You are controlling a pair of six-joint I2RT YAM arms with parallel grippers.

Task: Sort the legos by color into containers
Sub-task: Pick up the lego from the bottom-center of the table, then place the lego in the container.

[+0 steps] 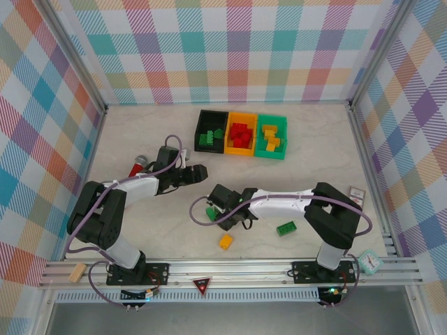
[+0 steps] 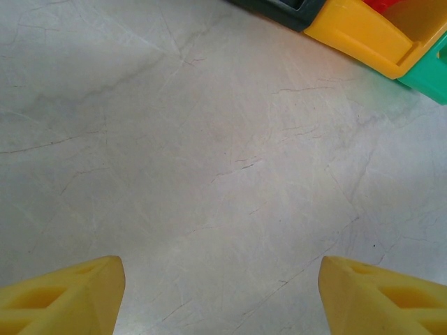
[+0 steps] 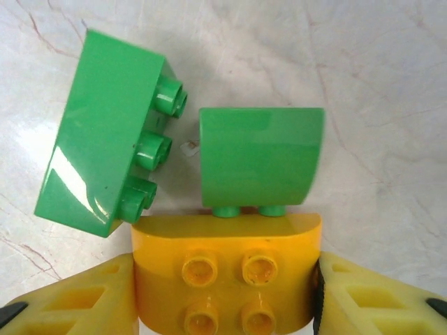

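Most legos (image 1: 241, 134) lie sorted in the containers (image 1: 241, 114) at twelve o'clock. Near six o'clock our right gripper (image 3: 227, 293) clamps a yellow brick (image 3: 227, 241), with two green bricks (image 3: 105, 132) just beside it. Our left gripper (image 2: 222, 293) hangs apart, empty. A loose green brick (image 1: 285, 227) waits at five and a loose orange brick (image 1: 225, 241) at six.

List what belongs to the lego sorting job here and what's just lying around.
Job:
- black bin, orange bin, green bin
- loose green brick, loose orange brick
- yellow-orange brick between the right fingers
- tilted green brick and curved green brick just ahead of it

Lying about:
- red-and-grey stick
- small clock
- wooden block
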